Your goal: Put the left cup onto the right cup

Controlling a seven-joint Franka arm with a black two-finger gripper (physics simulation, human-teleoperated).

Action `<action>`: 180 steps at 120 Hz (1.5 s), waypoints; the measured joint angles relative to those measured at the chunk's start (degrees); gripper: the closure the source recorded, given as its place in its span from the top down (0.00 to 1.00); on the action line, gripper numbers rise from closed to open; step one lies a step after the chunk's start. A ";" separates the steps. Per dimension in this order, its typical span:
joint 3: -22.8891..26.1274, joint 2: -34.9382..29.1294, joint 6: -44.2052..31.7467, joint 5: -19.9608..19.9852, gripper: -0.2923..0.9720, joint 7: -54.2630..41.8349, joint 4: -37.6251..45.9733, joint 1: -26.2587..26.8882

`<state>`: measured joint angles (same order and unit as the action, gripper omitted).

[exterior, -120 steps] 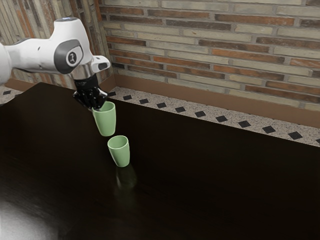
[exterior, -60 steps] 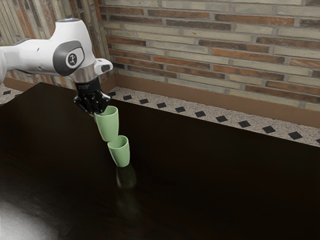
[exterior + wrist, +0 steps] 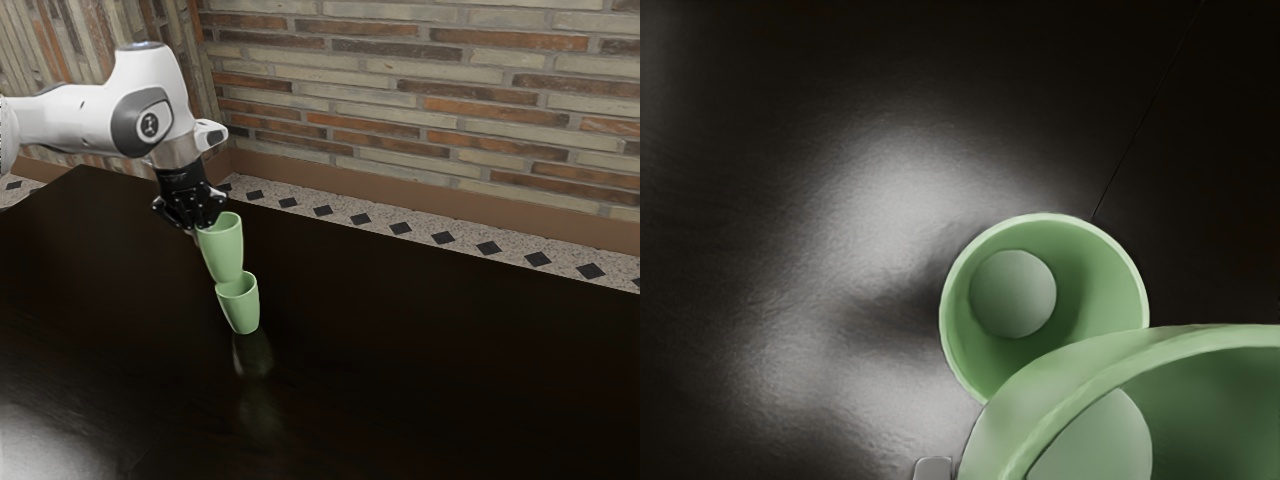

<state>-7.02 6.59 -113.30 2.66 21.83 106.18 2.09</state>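
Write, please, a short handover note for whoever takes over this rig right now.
Hand: shut on the held green cup, gripping it at the rim; the cup is tilted.
Things: the standing green cup is upright on the dark table. The held cup's base is at its rim and sits off-centre in the wrist view. I cannot tell whether they touch.
Done: one cup is lifted and over the other.
Left: probably centre it, lower it onto the standing cup, release, withdraw.
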 joint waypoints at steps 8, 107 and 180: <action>0.00 0.43 -0.87 0.10 0.15 0.46 -0.05 -0.11; -0.42 4.15 -7.44 0.69 0.15 2.36 -0.02 -0.95; -0.49 3.92 -7.96 2.08 0.15 2.87 2.18 -0.94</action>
<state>-7.50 10.50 -121.25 4.74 24.70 108.36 1.15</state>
